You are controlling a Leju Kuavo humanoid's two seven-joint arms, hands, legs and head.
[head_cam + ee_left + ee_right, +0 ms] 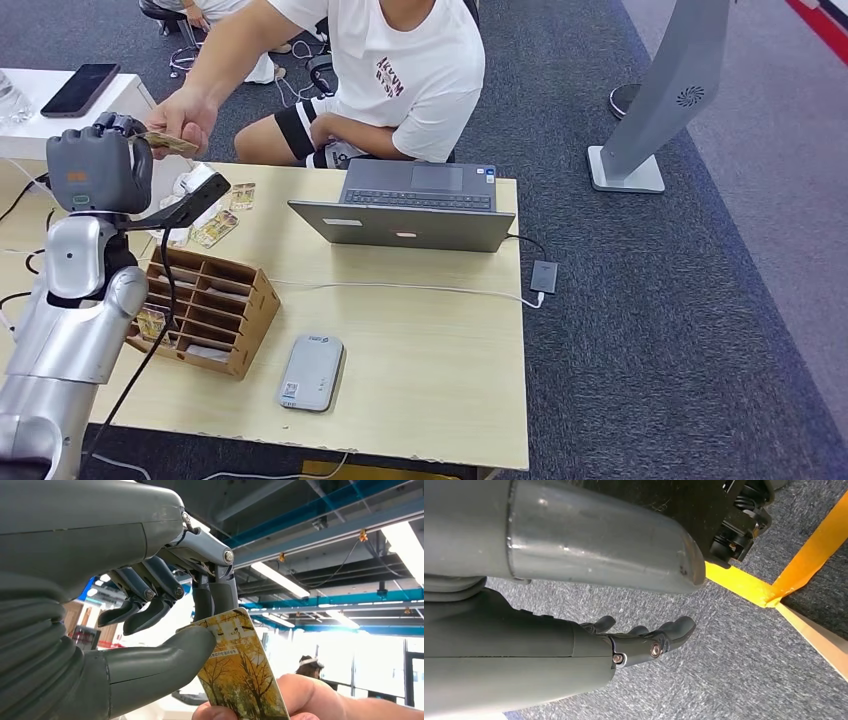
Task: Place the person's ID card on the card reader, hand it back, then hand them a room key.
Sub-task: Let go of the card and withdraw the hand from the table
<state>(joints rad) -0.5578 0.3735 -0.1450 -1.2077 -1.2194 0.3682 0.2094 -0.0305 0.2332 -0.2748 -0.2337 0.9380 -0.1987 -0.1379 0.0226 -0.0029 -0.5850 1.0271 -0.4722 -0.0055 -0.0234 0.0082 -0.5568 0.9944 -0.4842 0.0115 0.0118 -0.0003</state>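
At far left, the raised left hand (98, 165) pinches a yellow card (240, 672) between thumb and fingers; a person's hand (183, 118) holds the card's other end. Right of it, on the table (430, 350), sit a wooden organizer (205, 310), a grey reader (311, 372) and a laptop (405, 208). The right hand (644, 640) hangs over carpet, fingers loosely extended, holding nothing.
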